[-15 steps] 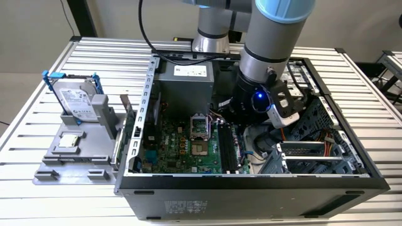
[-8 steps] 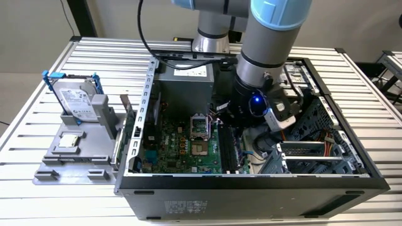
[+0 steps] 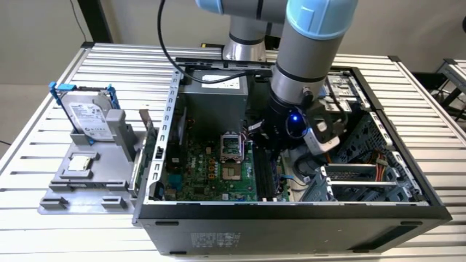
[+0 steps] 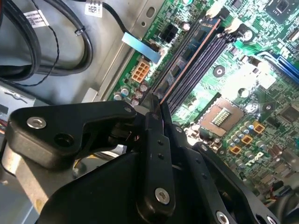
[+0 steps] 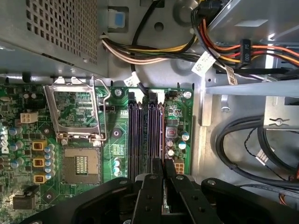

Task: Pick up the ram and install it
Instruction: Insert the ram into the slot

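Note:
The ram (image 4: pixel 187 65) shows edge-on as a thin stick with a copper-coloured edge, standing along the outermost of the long black memory slots (image 4: pixel 205 56) on the green motherboard (image 3: pixel 211 169). My gripper (image 4: pixel 156 105) is shut on one end of the ram, its two black fingers pressed close on either side. In the first wrist view the ram (image 5: pixel 162 135) runs straight out from the gripper (image 5: pixel 163 163), beside the neighbouring slots (image 5: pixel 140 135). In the exterior view the gripper (image 3: pixel 276 150) reaches down into the open computer case, low over the board.
An open CPU socket (image 5: pixel 77 112) lies beside the slots. Bundled cables (image 5: pixel 219 56) and black cables (image 5: pixel 247 149) run along the case wall. A grey tray (image 3: pixel 87 185) at the exterior view's left holds a hard drive (image 3: pixel 91 117) with blue rails. A drive cage (image 3: pixel 364 174) stands on the right.

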Controlling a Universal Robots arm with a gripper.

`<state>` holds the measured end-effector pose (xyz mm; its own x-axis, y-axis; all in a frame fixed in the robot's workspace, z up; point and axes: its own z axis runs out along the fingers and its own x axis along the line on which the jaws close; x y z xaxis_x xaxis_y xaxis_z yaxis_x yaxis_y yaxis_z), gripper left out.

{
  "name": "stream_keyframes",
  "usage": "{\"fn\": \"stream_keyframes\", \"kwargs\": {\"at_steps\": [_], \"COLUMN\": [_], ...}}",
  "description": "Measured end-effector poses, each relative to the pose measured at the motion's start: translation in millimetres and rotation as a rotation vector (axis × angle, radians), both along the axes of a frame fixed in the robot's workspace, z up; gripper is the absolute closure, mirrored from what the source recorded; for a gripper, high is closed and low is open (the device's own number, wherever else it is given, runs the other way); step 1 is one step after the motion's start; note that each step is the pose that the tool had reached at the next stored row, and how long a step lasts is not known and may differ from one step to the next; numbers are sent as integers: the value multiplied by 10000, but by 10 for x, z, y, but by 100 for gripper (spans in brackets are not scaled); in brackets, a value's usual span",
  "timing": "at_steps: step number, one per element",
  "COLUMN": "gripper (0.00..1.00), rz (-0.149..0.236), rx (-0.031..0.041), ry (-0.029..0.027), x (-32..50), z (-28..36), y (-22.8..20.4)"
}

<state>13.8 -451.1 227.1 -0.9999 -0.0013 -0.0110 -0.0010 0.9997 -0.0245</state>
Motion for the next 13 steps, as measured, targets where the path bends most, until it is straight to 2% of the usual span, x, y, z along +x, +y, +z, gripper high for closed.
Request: {"fn": "stream_keyframes", "kwargs": {"at_steps": [13], "gripper": [100], "rz": [0], "rx": [-2], "ry": [3], "x": [6], "z": [-75], "y": [0]}}
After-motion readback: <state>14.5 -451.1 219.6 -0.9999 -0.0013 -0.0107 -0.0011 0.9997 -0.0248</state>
